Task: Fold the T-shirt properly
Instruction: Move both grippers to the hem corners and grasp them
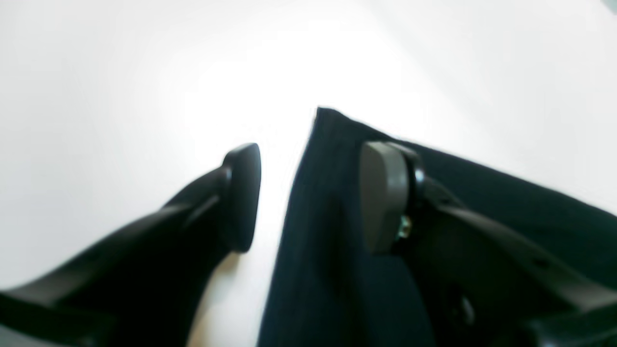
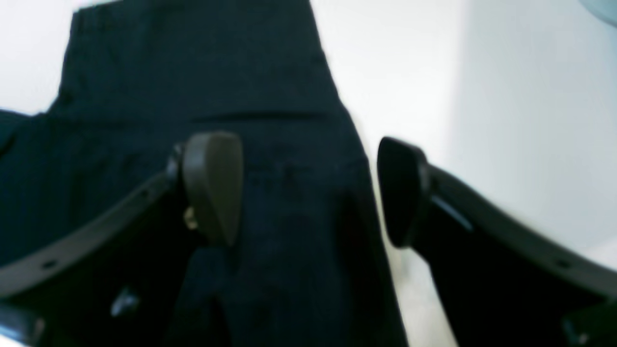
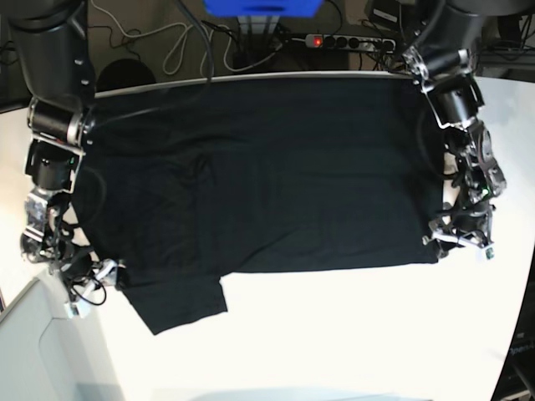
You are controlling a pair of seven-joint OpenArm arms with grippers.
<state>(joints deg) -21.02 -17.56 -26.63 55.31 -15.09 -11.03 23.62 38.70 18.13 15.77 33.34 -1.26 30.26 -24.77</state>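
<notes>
Both hands point(image 3: 458, 238) point(image 3: 88, 280) open-jawed over T-shirt point(image 3: 267, 175) edges

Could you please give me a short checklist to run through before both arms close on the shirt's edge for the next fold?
1. Left gripper open: ok, jaws about half open.
2. Left gripper straddles the T-shirt edge: ok, one finger over the cloth, the other over the bare table.
3. Right gripper open: ok, jaws spread wide.
4. Right gripper straddles the shirt's edge: ok, one finger over the cloth, the other beyond it.
5. Shirt lies flat: not ok, the base view shows wrinkles and a sleeve sticking out.
6. Fingers low enough to catch the cloth: cannot tell.
</notes>
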